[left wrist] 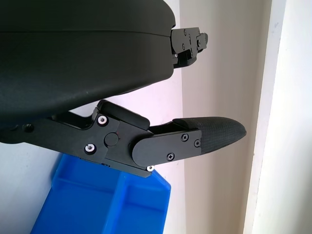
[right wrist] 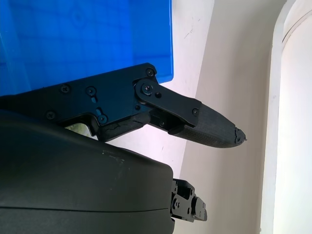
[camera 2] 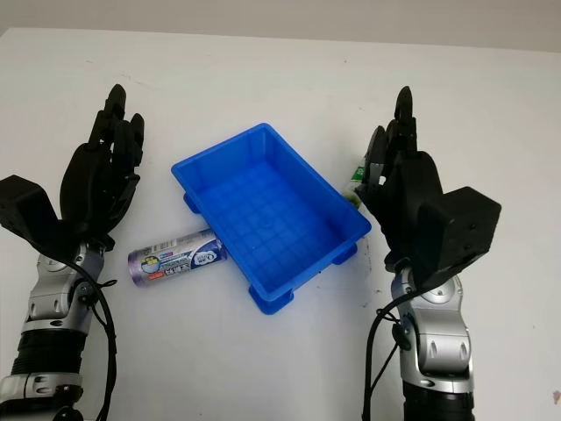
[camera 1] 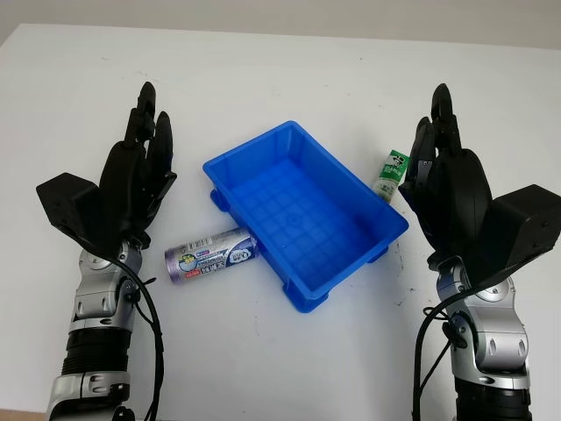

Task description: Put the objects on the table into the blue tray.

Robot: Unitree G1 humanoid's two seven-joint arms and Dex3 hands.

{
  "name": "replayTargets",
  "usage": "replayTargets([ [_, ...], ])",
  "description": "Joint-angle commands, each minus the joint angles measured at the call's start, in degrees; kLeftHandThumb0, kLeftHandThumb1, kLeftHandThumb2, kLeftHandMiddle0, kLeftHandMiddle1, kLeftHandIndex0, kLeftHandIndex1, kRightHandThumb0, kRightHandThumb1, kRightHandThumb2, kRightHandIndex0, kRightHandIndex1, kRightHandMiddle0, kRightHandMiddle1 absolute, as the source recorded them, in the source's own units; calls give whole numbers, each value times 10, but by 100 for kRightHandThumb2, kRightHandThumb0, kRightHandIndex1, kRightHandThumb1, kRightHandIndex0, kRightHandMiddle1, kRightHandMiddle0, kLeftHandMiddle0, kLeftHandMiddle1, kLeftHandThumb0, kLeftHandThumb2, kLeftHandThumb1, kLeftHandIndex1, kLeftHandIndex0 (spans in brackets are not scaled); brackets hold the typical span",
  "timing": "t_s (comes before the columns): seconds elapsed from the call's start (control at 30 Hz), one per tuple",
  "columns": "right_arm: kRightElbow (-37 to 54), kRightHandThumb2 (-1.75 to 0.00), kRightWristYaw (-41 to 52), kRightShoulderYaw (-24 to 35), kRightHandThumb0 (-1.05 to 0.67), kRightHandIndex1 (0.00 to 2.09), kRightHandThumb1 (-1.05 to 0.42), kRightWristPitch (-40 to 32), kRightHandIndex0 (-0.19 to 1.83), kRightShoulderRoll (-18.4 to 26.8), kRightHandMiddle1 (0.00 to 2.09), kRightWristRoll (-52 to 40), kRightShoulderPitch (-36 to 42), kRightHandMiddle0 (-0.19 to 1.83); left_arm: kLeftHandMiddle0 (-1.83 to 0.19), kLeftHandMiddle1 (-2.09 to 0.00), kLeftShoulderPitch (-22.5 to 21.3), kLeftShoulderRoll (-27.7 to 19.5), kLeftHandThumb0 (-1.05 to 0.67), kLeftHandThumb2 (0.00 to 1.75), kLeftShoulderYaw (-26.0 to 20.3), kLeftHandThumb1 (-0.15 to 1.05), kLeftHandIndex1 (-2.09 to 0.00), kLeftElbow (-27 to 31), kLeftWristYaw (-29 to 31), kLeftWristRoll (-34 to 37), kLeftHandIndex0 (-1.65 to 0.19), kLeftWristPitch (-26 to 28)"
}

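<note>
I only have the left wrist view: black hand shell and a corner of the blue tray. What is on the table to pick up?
Observer: A purple-labelled can lies on its side against the blue tray's left side, near the left hand.
Operator: Anything else?
Observer: A small green-and-white bottle lies by the tray's right side, partly behind the right hand.
Operator: Anything in the tray?
Observer: No, its floor is bare.
Operator: Are the hands holding anything?
Observer: No, both are open, one on each side of the tray.
</note>
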State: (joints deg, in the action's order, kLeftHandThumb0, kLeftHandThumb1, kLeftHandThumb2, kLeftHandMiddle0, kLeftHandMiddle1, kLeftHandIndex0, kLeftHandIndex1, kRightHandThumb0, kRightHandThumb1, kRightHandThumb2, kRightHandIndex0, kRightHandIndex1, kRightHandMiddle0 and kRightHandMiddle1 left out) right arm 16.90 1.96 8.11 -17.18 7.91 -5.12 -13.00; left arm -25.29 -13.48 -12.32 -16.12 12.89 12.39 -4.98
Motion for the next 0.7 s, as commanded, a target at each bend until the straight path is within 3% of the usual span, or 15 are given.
replayTargets([
  [0.0,1,-79,1,4,-76,0,-105,5,-19,2,0,-3,6,-19,9,-6,1,1,-77,56,1,105,-6,5,-2,-2,10,-2],
  [0.23,-27,-79,18,20,-76,0,-105,17,-19,20,0,-11,-19,-19,10,-5,-15,1,-78,57,6,105,-5,-20,0,-7,11,-11],
  [0.5,-63,-50,76,87,-71,6,-105,8,-8,158,8,-9,-93,-6,11,-5,-22,6,-79,55,6,105,-5,-35,0,-5,11,-26],
  [0.53,-77,-41,87,89,-68,11,-105,7,0,186,16,0,-108,0,10,-5,-22,6,-79,55,6,105,-5,-34,-2,-6,10,-27],
  [0.57,-98,-26,103,90,-65,18,-105,16,12,218,49,11,-121,-2,10,-6,-21,7,-79,56,6,105,-6,-33,-4,-7,10,-27],
  [0.6,-118,-18,122,87,-58,22,-101,21,21,249,67,21,-135,-3,9,-6,-20,7,-79,56,7,105,-6,-32,-6,-9,10,-26],
  [0.67,-146,-7,174,61,-36,29,-83,19,33,322,79,54,-169,4,9,-6,-19,7,-79,57,8,105,-5,-31,-6,-9,10,-23],
])
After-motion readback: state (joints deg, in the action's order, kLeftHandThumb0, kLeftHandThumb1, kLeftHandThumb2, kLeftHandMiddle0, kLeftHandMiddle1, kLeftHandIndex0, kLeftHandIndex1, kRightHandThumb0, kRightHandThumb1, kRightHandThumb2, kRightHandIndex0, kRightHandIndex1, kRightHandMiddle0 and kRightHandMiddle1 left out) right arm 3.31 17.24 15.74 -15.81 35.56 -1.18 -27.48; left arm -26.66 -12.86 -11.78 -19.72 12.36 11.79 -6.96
